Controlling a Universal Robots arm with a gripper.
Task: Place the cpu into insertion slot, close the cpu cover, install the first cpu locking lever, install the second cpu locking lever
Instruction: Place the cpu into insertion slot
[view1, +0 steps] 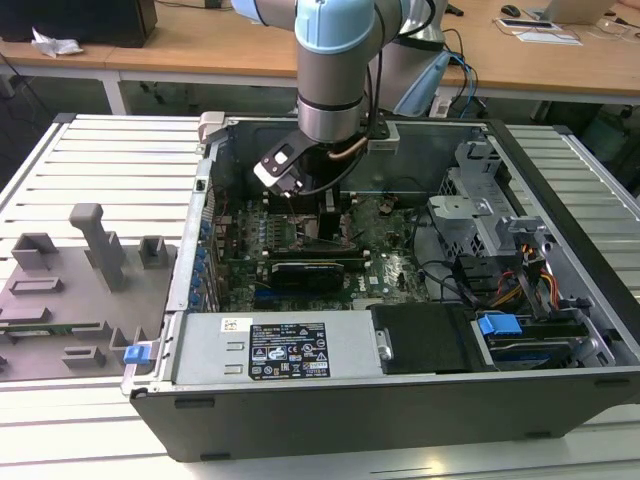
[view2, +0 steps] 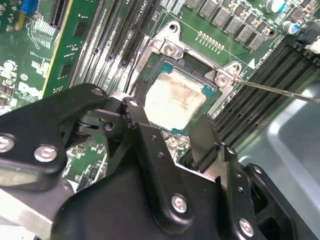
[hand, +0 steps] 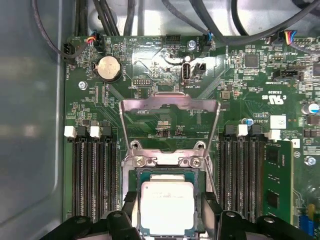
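Lying in insertion slot (hand: 165, 172), cpu (hand: 166, 207) close beneath end effector (view2: 167, 119)

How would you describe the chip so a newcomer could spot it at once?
In the open computer case, look at the green circuit board, between the two banks of long black memory slots. There a square metal-rimmed socket holds the chip, a small flat square with a pale silver-grey top, unlike the hollow metal frame hinged open at the socket's edge.

The arm (view1: 335, 90) reaches down into the open computer case (view1: 400, 400) on the slatted desk (view1: 120, 150); a grey fixture tray (view1: 60, 300) lies at the exterior view's left.
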